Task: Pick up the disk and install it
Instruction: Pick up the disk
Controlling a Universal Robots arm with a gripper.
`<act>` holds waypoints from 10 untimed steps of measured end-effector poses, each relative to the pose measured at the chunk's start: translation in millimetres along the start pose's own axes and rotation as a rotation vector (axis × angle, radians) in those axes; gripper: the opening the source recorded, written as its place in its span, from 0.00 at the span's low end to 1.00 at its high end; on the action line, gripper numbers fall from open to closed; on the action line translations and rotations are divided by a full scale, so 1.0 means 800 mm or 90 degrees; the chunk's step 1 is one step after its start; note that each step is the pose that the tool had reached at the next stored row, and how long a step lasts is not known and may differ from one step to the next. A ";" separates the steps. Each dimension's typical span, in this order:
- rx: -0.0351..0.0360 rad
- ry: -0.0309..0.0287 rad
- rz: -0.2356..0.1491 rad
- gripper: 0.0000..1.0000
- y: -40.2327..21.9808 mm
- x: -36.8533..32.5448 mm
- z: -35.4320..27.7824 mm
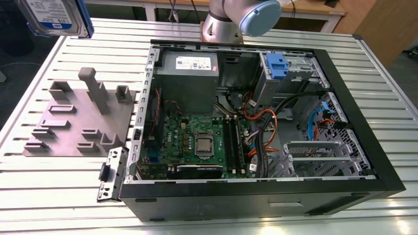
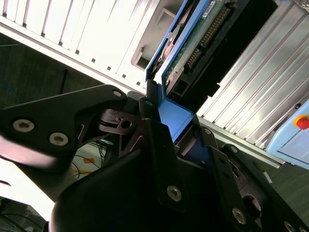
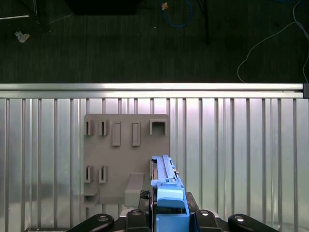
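Note:
The disk (image 1: pixel 56 17), silver with a white-and-blue label and a blue bracket, hangs high above the table at the exterior view's far left, over the grey fixture plate (image 1: pixel 78 122). In both wrist views my gripper (image 3: pixel 166 218) is shut on the disk (image 3: pixel 166 191) by its blue bracket end. The second wrist view shows the disk's green circuit board (image 2: pixel 198 43) edge-on between the black fingers (image 2: pixel 155 130). The open computer case (image 1: pixel 358 98) lies to the exterior view's right of the plate, apart from the disk.
The grey fixture plate (image 3: pixel 125 150) with raised posts lies on the slatted metal table (image 1: pixel 385 88). Inside the case are a power-supply box (image 1: pixel 189 63), a motherboard (image 1: pixel 196 142), cables and a blue latch (image 1: pixel 277 66) at the drive bay. The arm's base (image 1: pixel 225 24) stands behind the case.

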State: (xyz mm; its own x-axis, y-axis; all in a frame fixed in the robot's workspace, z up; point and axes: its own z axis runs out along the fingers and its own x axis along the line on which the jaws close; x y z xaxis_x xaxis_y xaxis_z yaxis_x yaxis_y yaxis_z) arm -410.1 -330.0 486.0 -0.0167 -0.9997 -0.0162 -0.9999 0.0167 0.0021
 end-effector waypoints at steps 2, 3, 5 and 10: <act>0.0000 0.0000 0.000 0.36 -0.0011 0.0000 0.0000; 0.0000 0.0000 0.000 0.36 -0.0016 0.0000 0.0000; 0.0001 0.0000 0.000 0.36 -0.0024 0.0000 0.0001; 0.0001 0.0000 0.000 0.36 -0.0037 -0.0001 0.0001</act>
State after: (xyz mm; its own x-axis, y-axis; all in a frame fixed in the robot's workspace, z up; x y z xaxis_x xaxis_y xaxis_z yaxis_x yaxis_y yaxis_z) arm -407.1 -329.9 486.0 -0.0168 -0.9997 -0.0162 -0.9999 0.0168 0.0020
